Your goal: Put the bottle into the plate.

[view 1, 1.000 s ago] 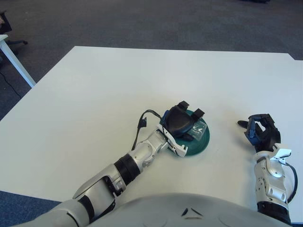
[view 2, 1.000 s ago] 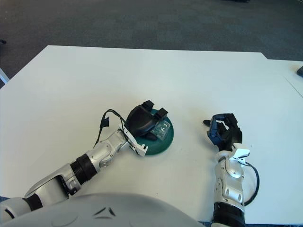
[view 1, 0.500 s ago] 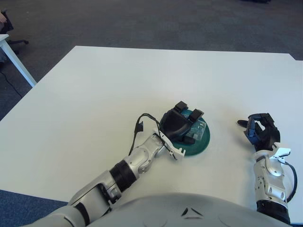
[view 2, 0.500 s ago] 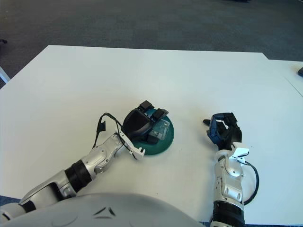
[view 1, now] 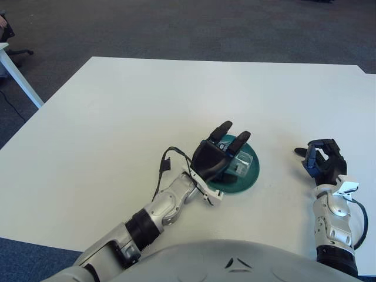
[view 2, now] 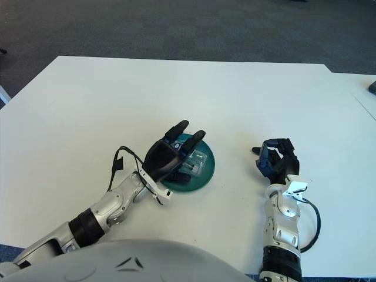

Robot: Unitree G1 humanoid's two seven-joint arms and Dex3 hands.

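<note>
We see one bottle (view 1: pixel 239 162) lying in one green plate (view 1: pixel 249 181), near the tabletop (view 1: pixel 117 117) front edge, wide free surface around. Our left hand (view 1: pixel 214 155) is above it with spread fingers, holding nothing. Our right hand (view 1: pixel 322 163) is beside the right edge, fingers curled and empty.

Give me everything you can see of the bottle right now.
The small clear plastic bottle lies on its side in the dark green round plate, on the white table. It looks transparent, with a pale label; its cap is hidden. The left hand hovers over its left part, fingers extended; contact cannot be told. The right hand shows to the plate's right.
</note>
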